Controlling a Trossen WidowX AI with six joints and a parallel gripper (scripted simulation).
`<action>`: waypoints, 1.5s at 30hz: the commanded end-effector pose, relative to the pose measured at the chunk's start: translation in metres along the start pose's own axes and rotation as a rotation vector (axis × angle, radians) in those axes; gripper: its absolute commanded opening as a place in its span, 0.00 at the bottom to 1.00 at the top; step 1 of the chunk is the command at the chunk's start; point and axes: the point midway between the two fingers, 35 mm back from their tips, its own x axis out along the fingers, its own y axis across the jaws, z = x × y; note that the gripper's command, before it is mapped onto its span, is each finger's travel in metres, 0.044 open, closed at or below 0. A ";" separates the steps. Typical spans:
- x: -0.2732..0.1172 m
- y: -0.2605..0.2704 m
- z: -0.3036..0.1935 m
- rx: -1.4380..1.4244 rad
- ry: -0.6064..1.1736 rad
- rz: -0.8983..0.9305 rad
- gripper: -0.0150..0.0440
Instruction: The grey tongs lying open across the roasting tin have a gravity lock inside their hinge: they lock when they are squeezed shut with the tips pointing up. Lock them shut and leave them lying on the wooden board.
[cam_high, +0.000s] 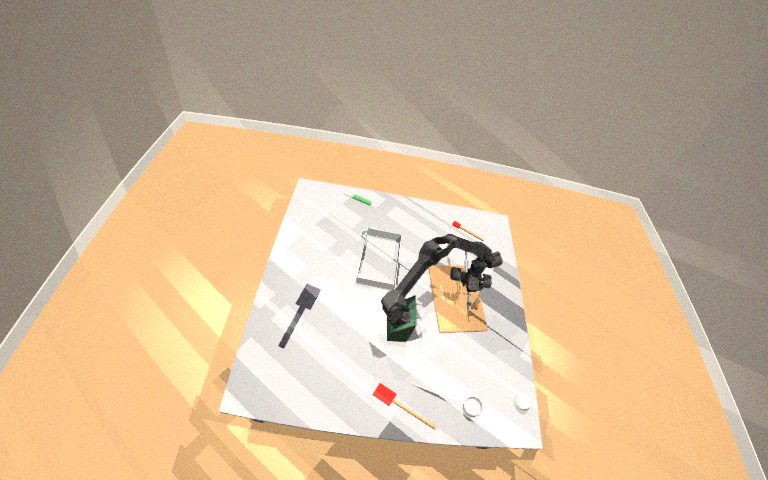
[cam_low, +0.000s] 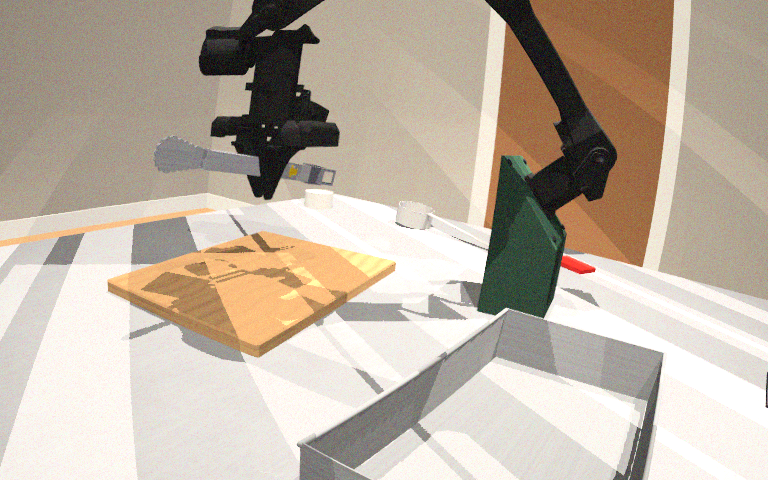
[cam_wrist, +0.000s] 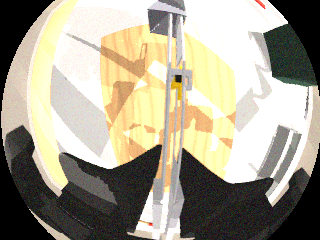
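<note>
My gripper (cam_low: 263, 195) (cam_wrist: 170, 150) is shut on the grey tongs (cam_low: 232, 162) (cam_wrist: 168, 110) partway along their arms. It points down and holds them in the air above the wooden board (cam_high: 453, 322) (cam_low: 237, 310) (cam_wrist: 215, 65). The tongs lie nearly level, with the scalloped tips at the left in the exterior view a little higher than the hinge end at the right. The two arms run close together in the wrist view, with a yellow part near the hinge. Whether the lock inside the hinge has caught is hidden. The roasting tin (cam_high: 373, 283) (cam_low: 577, 346) (cam_wrist: 277, 150) stands apart from the board.
The green arm stand (cam_high: 399, 332) (cam_low: 518, 249) rises behind the tin. A round pan (cam_low: 414, 215) with a long handle and a white cylinder (cam_high: 521, 402) (cam_low: 318, 198) stand farther off. A red-headed spatula (cam_high: 384, 393), a dark spatula (cam_high: 308, 296) and a green-handled tool (cam_high: 361, 199) lie around the table.
</note>
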 end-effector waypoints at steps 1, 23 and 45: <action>0.003 0.001 -0.002 0.005 0.011 0.006 0.00; 0.040 0.000 -0.001 0.005 0.011 0.004 0.00; 0.068 -0.004 0.004 0.000 -0.001 -0.004 0.04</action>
